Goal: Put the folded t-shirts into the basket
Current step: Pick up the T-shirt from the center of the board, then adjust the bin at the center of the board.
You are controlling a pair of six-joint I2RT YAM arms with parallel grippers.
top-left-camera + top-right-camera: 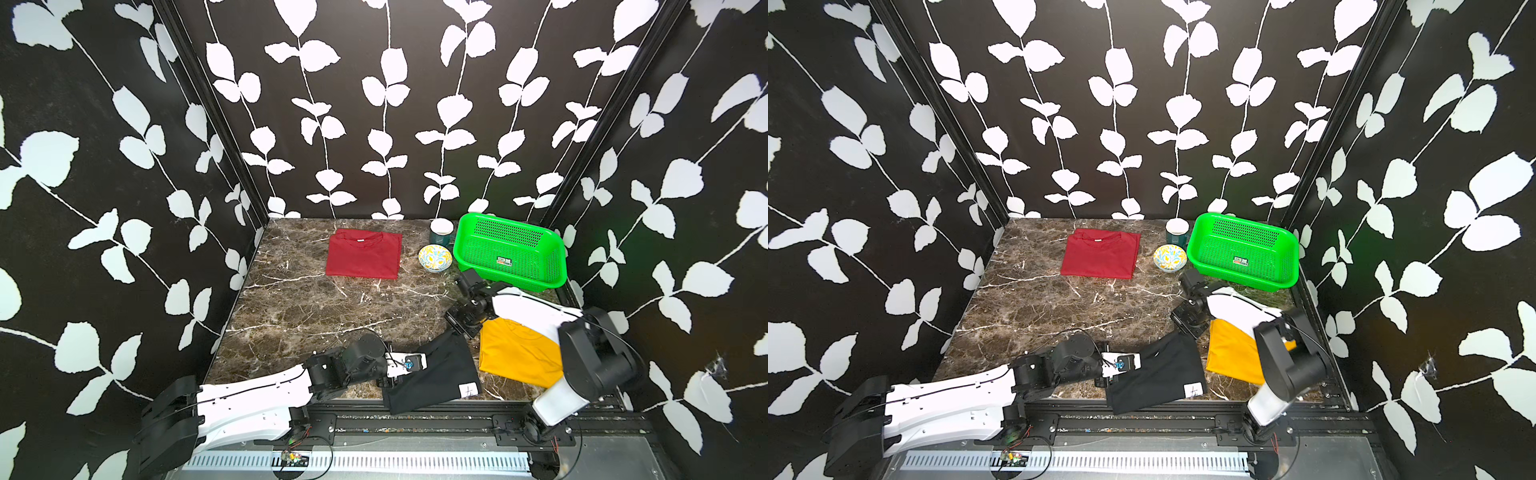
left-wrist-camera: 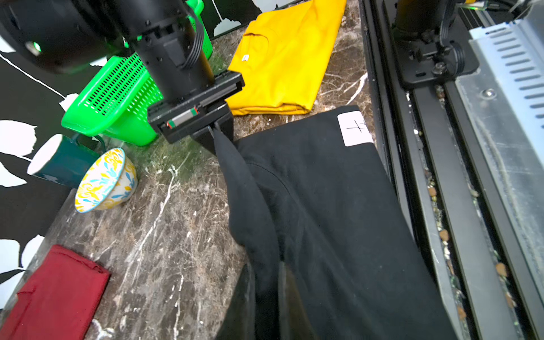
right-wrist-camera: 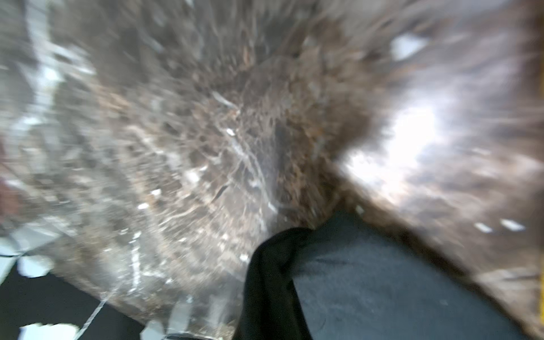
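Shirts, three total: red shirt (image 1: 363,254), yellow shirt (image 1: 515,353), black shirt (image 1: 432,372). One basket (image 1: 498,237). Both left tool (image 1: 386,380) and right tool (image 2: 216,129) pinch the black one.

Black walls (image 1: 353,124) printed with white leafy vines close in a brown marble desk (image 1: 299,307) veined in white. A black metal rail (image 1: 415,419) and a slotted grey strip (image 1: 374,461) line its near edge.

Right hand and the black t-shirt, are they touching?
Touching. The left wrist view shows the right hand pinched shut on a corner of the black t-shirt.
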